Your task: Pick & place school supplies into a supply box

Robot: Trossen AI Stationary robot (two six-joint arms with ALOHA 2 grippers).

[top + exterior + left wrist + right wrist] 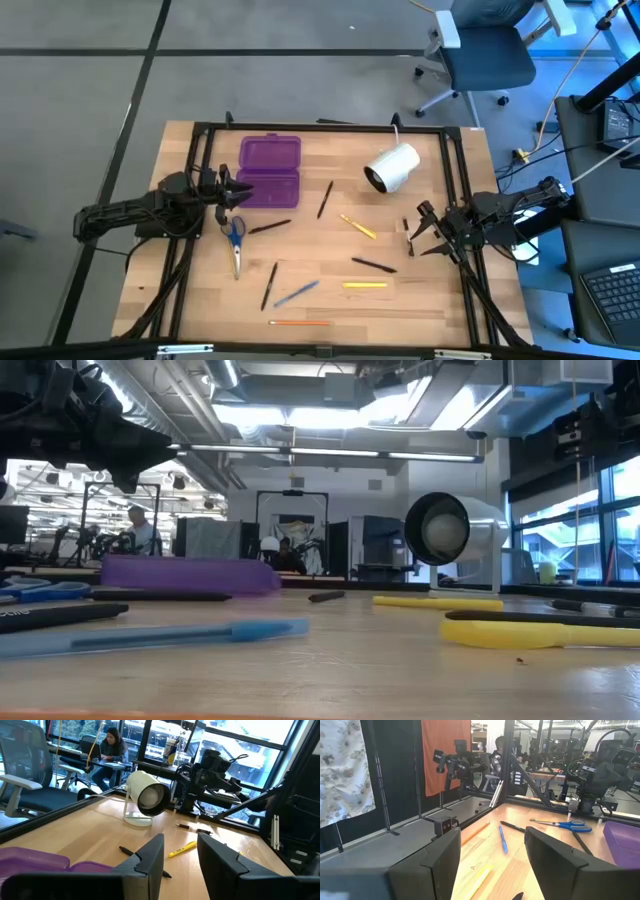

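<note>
Lying scattered on grainy wood [400,300], thin pens [373,265] surround translucent purple box [269,170]; both claws spread, empty.

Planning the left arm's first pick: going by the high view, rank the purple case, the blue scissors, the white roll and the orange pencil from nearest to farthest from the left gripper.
1. Purple case, just beyond the left gripper; too close to call against the scissors.
2. Blue scissors, just below it.
3. Orange pencil, at the near edge.
4. White roll, far right side.
</note>
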